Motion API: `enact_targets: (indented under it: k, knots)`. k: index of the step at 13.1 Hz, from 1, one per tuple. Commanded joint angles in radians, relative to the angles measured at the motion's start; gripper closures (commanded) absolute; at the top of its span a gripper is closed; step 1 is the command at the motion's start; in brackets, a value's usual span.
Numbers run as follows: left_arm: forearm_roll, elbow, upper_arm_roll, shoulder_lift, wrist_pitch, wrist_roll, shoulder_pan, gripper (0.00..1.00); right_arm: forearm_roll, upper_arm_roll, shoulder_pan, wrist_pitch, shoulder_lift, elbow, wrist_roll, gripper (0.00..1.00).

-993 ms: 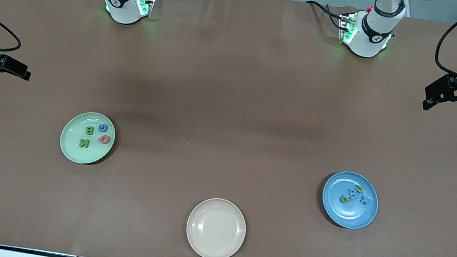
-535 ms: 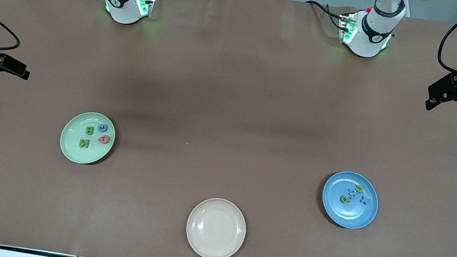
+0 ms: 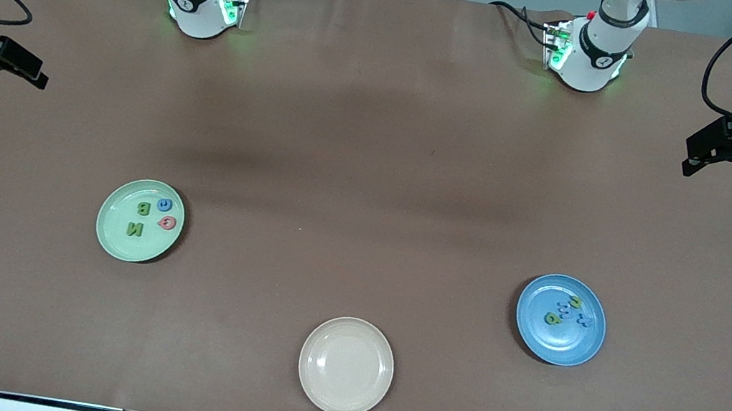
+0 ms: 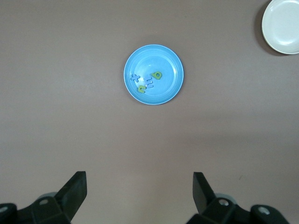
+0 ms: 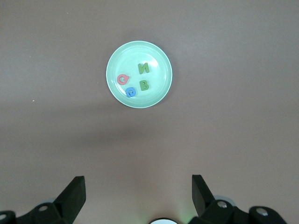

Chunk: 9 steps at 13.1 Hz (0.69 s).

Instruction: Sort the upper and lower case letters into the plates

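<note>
The mint green plate (image 3: 115,230) lies toward the right arm's end of the table and holds several foam letters: a green B (image 3: 143,207), a green N (image 3: 134,229), a blue one and a red one. It also shows in the right wrist view (image 5: 154,53). The blue plate (image 3: 563,345) lies toward the left arm's end and holds several small green and blue letters (image 3: 566,311); it also shows in the left wrist view (image 4: 166,91). My left gripper (image 3: 719,173) (image 4: 140,179) is open and empty, high over bare table. My right gripper (image 3: 23,69) (image 5: 138,182) is open and empty, high over bare table.
An empty cream-beige plate (image 3: 349,348) lies at the table's edge nearest the front camera, between the two other plates; it also shows in the left wrist view (image 4: 282,25). The two arm bases stand along the edge farthest from that camera.
My right gripper has moved toward the robots' bases, away from the green plate. My left gripper has held still. The plates and letters have not moved.
</note>
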Motion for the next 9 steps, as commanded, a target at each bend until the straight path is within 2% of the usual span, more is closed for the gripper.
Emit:
enact_targets:
  k: [1, 9]
  knots:
    - [0.003, 0.002, 0.002, -0.011, -0.005, 0.027, 0.003, 0.0, 0.018, -0.007, 0.007, 0.028, -0.045, -0.057, 0.01, 0.0]
    - [0.006, 0.002, 0.0, -0.008, -0.005, 0.026, 0.003, 0.0, 0.006, -0.007, 0.005, 0.091, -0.043, -0.057, -0.003, 0.0]
